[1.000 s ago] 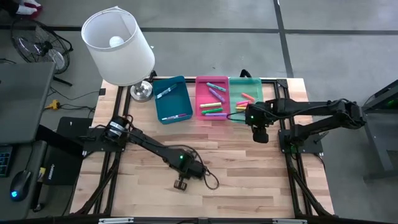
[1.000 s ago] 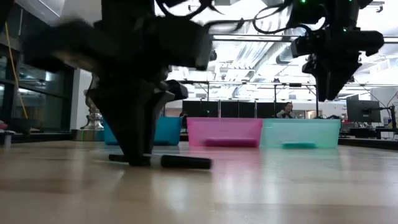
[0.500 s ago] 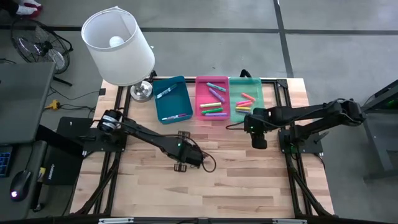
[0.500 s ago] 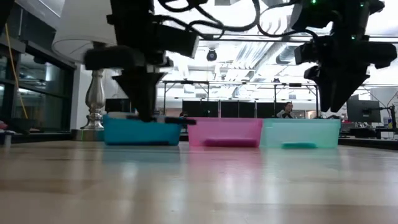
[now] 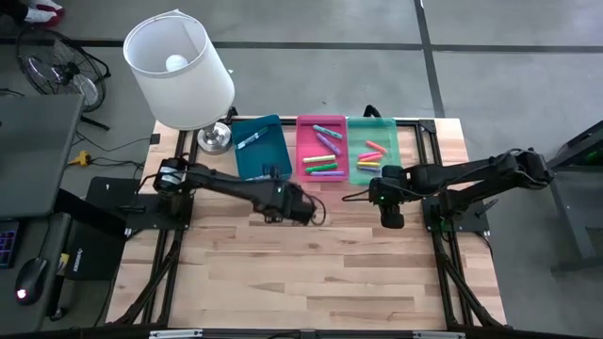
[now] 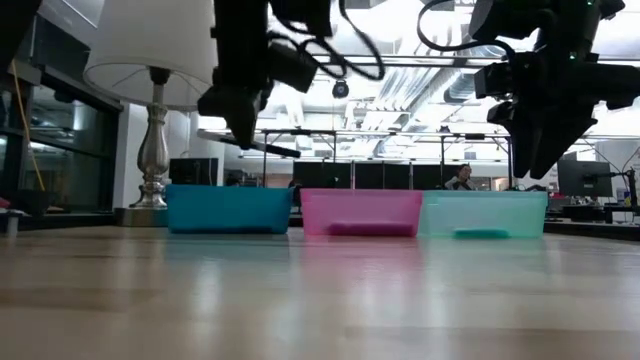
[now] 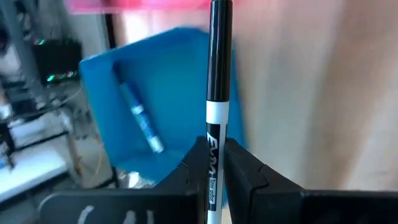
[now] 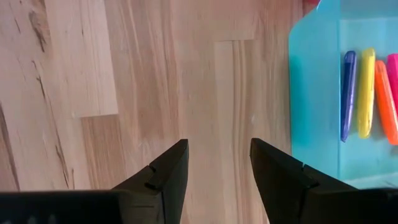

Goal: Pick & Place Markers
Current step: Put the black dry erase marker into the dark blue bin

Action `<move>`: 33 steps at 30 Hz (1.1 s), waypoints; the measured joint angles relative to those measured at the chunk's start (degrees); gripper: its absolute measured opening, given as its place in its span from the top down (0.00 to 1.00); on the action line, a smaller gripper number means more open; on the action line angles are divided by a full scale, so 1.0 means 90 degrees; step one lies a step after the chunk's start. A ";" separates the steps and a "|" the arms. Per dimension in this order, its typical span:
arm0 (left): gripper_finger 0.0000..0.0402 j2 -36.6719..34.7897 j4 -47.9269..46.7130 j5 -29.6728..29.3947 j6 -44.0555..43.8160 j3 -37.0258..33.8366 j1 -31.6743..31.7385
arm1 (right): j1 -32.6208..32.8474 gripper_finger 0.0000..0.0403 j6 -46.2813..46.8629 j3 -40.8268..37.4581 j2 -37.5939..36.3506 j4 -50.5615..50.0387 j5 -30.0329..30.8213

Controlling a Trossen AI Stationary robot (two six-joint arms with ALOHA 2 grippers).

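Left gripper [image 7: 214, 163] clamps a black marker [image 7: 217, 81] above the blue tray's [image 5: 256, 155] near edge. Carry it fully over the tray interior before release. Right gripper [image 8: 214, 165], fingers apart and empty, waits near the teal tray [image 5: 372, 151].

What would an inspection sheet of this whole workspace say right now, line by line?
Surface: wooden table, bare in front.
Job's things: black marker held; others lie in the blue tray, pink tray and green tray.
Clutter: white lamp at the back corner.
Grippers: left tool shut on the black marker near the blue tray; right tool open over bare wood.
Cables: loops on both arms.
Surroundings: office room, a person far behind.
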 joint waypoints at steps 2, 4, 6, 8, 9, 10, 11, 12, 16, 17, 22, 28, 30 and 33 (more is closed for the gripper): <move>0.95 -0.0017 -0.0196 -0.0088 0.0047 0.0004 0.0248 | 0.0000 0.60 0.0000 0.0000 0.0000 0.0000 0.0000; 0.95 -0.0099 -0.0254 -0.0160 0.0093 -0.0034 0.0499 | 0.0000 0.60 0.0000 0.0000 0.0002 0.0002 0.0000; 0.95 -0.0201 -0.0214 -0.0217 0.0097 -0.0117 0.0778 | 0.0000 0.60 0.0000 0.0000 0.0001 0.0002 0.0000; 0.95 -0.0283 -0.0209 -0.0212 0.0099 -0.0235 0.1054 | 0.0000 0.60 -0.0009 0.0000 0.0001 0.0002 0.0000; 0.95 -0.0306 -0.0171 -0.0205 0.0121 -0.0285 0.1190 | 0.0000 0.60 -0.0019 0.0000 0.0002 0.0004 0.0000; 0.95 -0.0315 -0.0104 -0.0205 0.0153 -0.0325 0.1325 | 0.0000 0.60 -0.0023 0.0000 0.0001 0.0009 -0.0001; 0.95 -0.0316 -0.0034 -0.0186 0.0216 -0.0367 0.1462 | 0.0000 0.60 -0.0033 0.0000 0.0002 0.0011 0.0000; 0.95 -0.0313 -0.0004 -0.0106 0.0295 -0.0409 0.1595 | 0.0000 0.60 -0.0051 0.0000 0.0001 0.0018 0.0001; 0.95 -0.0315 0.0437 0.0129 0.0826 -0.0644 0.2091 | 0.0000 0.60 -0.0054 0.0000 0.0002 0.0025 0.0012; 0.95 -0.0313 0.0634 0.0256 0.0968 -0.0747 0.2206 | 0.0000 0.60 -0.0053 0.0000 0.0001 0.0024 0.0012; 0.95 -0.0313 0.1488 0.0557 0.1338 -0.1199 0.2729 | 0.0000 0.60 -0.0055 0.0000 0.0000 0.0018 0.0004; 0.95 -0.0313 0.1623 0.1071 0.1440 -0.1265 0.3190 | 0.0000 0.60 -0.0121 0.0000 0.0002 0.0010 0.0026; 0.95 -0.0313 0.1818 0.1470 0.1464 -0.1268 0.3280 | 0.0000 0.60 -0.0121 0.0001 0.0001 0.0014 0.0029; 0.94 -0.0313 0.2050 0.1779 0.1590 -0.1268 0.3340 | 0.0000 0.60 -0.0121 0.0002 0.0000 0.0034 0.0034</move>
